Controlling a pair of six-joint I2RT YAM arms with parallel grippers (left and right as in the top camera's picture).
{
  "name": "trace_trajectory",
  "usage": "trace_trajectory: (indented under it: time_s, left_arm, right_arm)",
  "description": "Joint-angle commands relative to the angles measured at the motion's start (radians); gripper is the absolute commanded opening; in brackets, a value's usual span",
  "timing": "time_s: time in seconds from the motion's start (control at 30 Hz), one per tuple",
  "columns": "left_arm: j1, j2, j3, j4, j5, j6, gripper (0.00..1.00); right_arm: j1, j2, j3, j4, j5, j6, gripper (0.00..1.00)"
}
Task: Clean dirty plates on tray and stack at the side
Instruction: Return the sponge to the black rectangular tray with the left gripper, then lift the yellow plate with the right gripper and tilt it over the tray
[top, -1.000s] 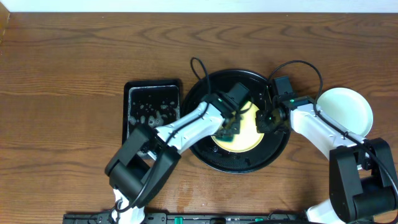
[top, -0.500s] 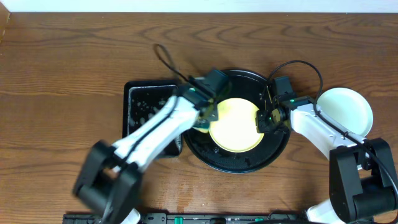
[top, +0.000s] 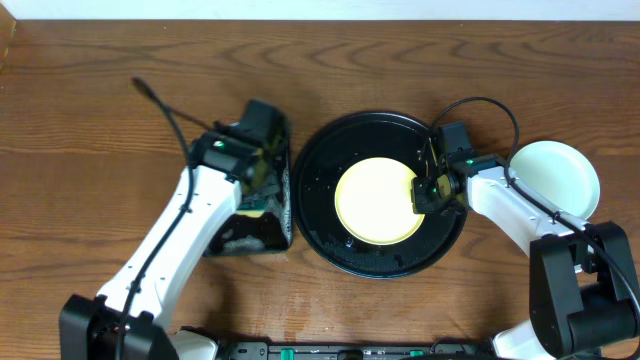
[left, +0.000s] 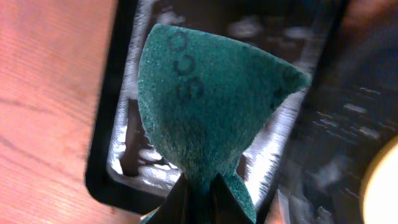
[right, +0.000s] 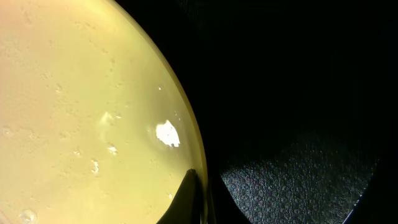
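Note:
A pale yellow plate (top: 378, 199) lies in the round black tray (top: 330, 230). My right gripper (top: 425, 191) is shut on the plate's right rim; in the right wrist view the fingers (right: 200, 198) pinch the rim of the wet yellow plate (right: 81, 106). My left gripper (top: 262, 170) is shut on a green scouring sponge (left: 205, 112) and holds it above the rectangular black tray (left: 112, 180). A pale mint plate (top: 555, 180) lies on the table at the right, outside the round tray.
The rectangular black tray (top: 222, 240) with soapy water lies just left of the round tray. The right arm's cable (top: 480, 102) loops over the round tray's far right rim. Bare wood table (top: 100, 120) extends to the left and back.
My left gripper has carried the sponge off the yellow plate, leftward to over the rectangular tray. The right gripper and the plate have not moved.

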Motion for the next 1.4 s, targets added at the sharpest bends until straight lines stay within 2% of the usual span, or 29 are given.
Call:
trace_trajectory:
  time_s: [0.0, 0.13, 0.27, 0.4, 0.43, 0.67, 0.77, 0.9, 1.1, 1.37]
  left_arm:
    - [0.062, 0.003, -0.132, 0.115, 0.073, 0.058, 0.08]
    - [0.082, 0.003, -0.231, 0.246, 0.103, 0.067, 0.17]
    - [0.082, -0.014, -0.196, 0.234, 0.127, 0.097, 0.33]
    - [0.082, -0.076, -0.126, 0.164, 0.141, 0.105, 0.56]
    - [0.082, -0.102, -0.108, 0.139, 0.141, 0.104, 0.59]
    - [0.082, -0.350, -0.064, 0.002, 0.140, 0.107, 0.72]
    - [0.082, -0.429, -0.064, -0.022, 0.140, 0.107, 0.81]
    - [0.082, -0.499, -0.064, -0.021, 0.140, 0.107, 0.82]
    - [0.082, -0.517, -0.064, -0.021, 0.140, 0.107, 0.83]
    - [0.082, -0.499, -0.064, -0.021, 0.140, 0.107, 0.83]
  right_arm:
    - [0.007, 0.025, -0.005, -0.014, 0.040, -0.007, 0.01]
    - [0.007, 0.025, -0.005, -0.014, 0.040, -0.007, 0.01]
    - [0.007, 0.025, -0.005, -0.014, 0.040, -0.011, 0.01]
    - [0.007, 0.025, -0.005, -0.012, 0.040, -0.011, 0.01]
    - [0.007, 0.024, -0.005, -0.010, 0.040, -0.011, 0.01]
    - [0.007, 0.000, 0.016, 0.020, -0.012, -0.060, 0.01]
    - [0.011, -0.055, 0.035, 0.019, -0.035, -0.071, 0.01]
    - [0.031, -0.162, 0.055, 0.024, -0.035, -0.071, 0.01]
    - [0.112, -0.302, 0.063, 0.106, -0.034, -0.090, 0.01]
    - [0.270, -0.326, 0.063, 0.383, -0.033, -0.047, 0.01]
